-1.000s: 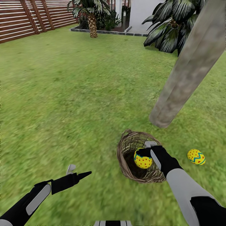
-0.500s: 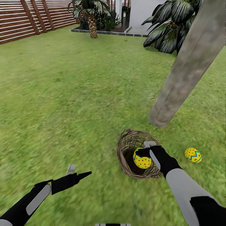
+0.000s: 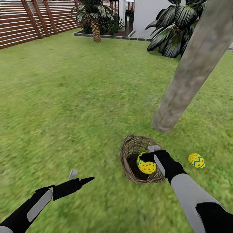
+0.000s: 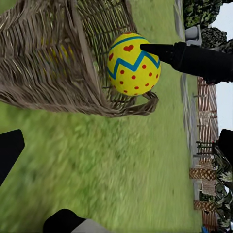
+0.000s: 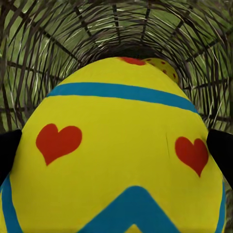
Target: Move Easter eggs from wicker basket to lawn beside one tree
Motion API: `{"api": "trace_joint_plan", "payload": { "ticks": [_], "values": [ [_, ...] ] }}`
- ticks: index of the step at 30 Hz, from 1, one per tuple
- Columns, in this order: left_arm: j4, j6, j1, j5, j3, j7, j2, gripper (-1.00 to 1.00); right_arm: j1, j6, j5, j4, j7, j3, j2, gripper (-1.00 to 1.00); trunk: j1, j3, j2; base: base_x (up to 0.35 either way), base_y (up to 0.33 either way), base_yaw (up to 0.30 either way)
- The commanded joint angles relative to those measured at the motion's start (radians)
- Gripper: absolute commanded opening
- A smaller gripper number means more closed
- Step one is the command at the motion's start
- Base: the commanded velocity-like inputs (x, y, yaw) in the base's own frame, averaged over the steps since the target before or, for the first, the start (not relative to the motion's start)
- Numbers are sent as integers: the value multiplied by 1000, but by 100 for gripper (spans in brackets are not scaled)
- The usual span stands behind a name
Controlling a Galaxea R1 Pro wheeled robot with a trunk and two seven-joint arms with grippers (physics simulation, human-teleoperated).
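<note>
Head cam high, angled down across lawn (image 3: 64,97). Left wrist cam low, side-on, near basket (image 4: 53,63). Right wrist cam looks into basket, very close on egg (image 5: 116,160). All share basket and egg.

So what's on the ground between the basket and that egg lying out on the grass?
Nothing but bare lawn. In the head view, only grass separates the wicker basket from the egg on the grass, with the tree trunk standing further back.

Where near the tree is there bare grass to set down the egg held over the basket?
Bare lawn lies between the tree base and the egg on the grass. It is clear of the wicker basket, where the right tool holds an egg.
</note>
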Motion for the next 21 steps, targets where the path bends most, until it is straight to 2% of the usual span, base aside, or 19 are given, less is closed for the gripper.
{"api": "trace_joint_plan", "payload": {
  "ticks": [1, 14, 17, 21],
  "values": [
    [0, 0, 0, 0, 0, 0, 0, 100, 0, 0, 0, 0, 0, 0, 0, -100, -4, 5, 7, 0, 0, 0],
    [6, -2, 0, 0, 0, 2, -1, 100, 0, 0, 0, 0, 0, 14, 0, -100, -54, 67, 98, 0, 0, 0],
    [6, -2, 0, -4, 0, 2, -12, 100, 0, 0, 0, 0, 0, 14, 0, -100, -65, 81, 119, 0, 0, 0],
    [6, -2, 0, -5, 0, 9, -14, 100, 0, 0, 0, 0, 0, 14, 0, -100, -81, 100, 147, 0, 0, 0]
  ]
}}
